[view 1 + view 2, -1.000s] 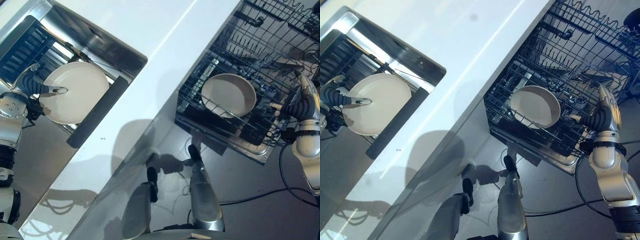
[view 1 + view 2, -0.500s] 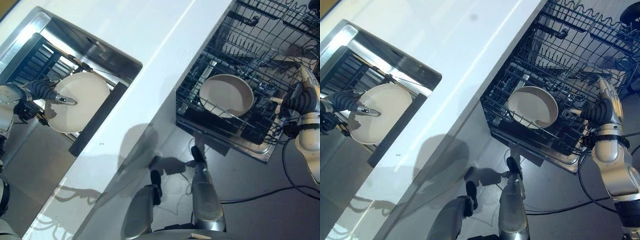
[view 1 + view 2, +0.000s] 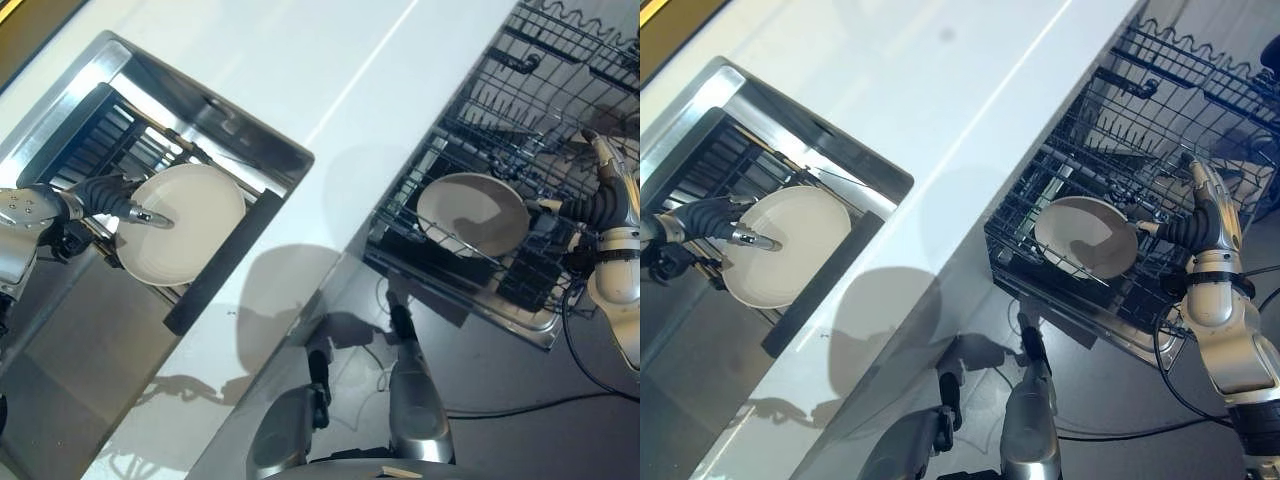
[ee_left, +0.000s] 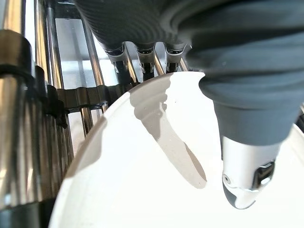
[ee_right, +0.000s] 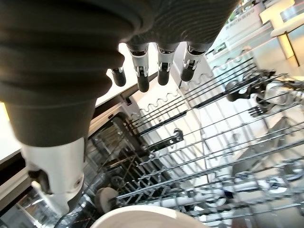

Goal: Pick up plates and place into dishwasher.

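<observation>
Open around the rim of a round, cream-white plate, the left hand has its thumb on the upper face and fingers behind the edge at the plate's 9 o'clock. That plate lies on the steel-barred rack in the sink, a dark strip bordering its 4 o'clock side. Beyond the white table, toward 3 o'clock, a second cream plate leans in the black wire dishwasher rack. Just beside it at 3 o'clock, the right hand hangs with fingers straight and relaxed, holding nothing, over open tines.
</observation>
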